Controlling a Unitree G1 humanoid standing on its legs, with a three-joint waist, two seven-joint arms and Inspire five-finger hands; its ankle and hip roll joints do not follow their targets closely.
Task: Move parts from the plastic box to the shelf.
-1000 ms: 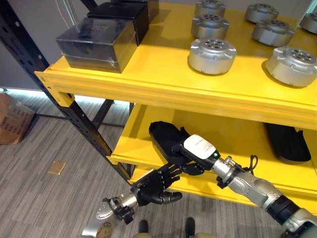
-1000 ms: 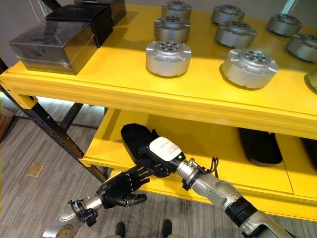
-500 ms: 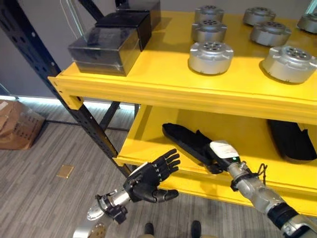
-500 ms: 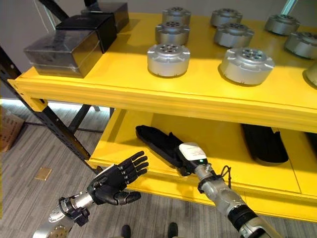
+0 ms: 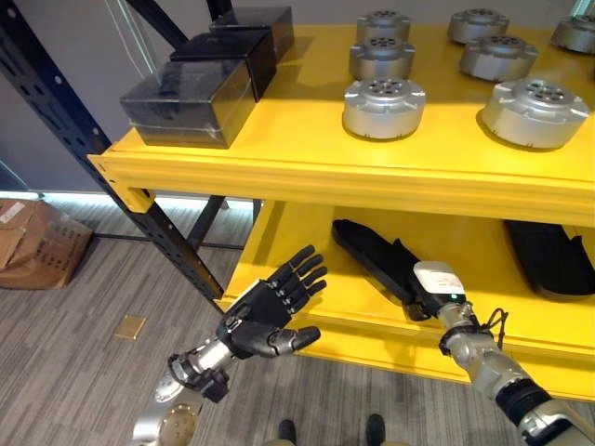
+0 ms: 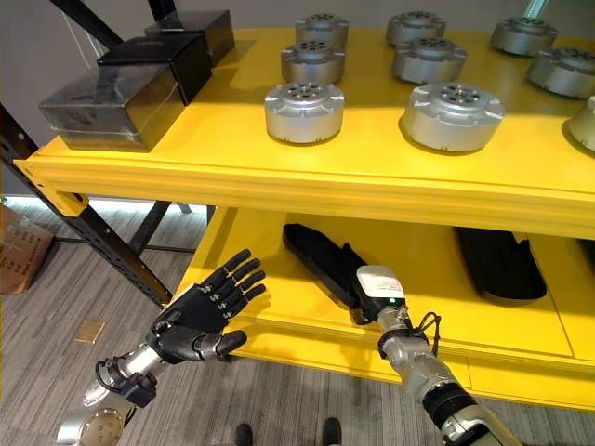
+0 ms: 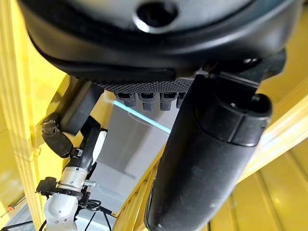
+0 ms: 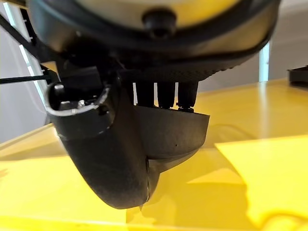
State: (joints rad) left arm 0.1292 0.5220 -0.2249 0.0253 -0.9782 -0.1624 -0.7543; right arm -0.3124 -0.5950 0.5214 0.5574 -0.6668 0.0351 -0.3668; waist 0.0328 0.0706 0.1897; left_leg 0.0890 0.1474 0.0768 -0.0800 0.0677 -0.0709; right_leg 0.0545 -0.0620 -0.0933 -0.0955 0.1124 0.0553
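Note:
A long black part [image 5: 368,253] lies on the yellow lower shelf [image 5: 297,279], pointing toward the back left. My right hand [image 5: 435,286], with its white cover, is at the part's near end and its fingers are curled round it; the right wrist view shows the black part [image 8: 168,132] under the fingers, just above the shelf board. My left hand [image 5: 268,309] hovers open in front of the lower shelf's front edge, fingers spread and holding nothing. It is a little left of the part and apart from it.
Several silver round parts [image 5: 383,96] and black boxes [image 5: 186,93] stand on the upper shelf [image 5: 297,130]. Another black part [image 5: 548,260] lies at the lower shelf's right. A black upright post [image 5: 139,209] and a cardboard box [image 5: 37,246] are at the left.
My right hand has carried the black part to the right and deeper onto the lower shelf. My left hand has moved away from it, risen and kept its fingers spread. The camera has shifted.

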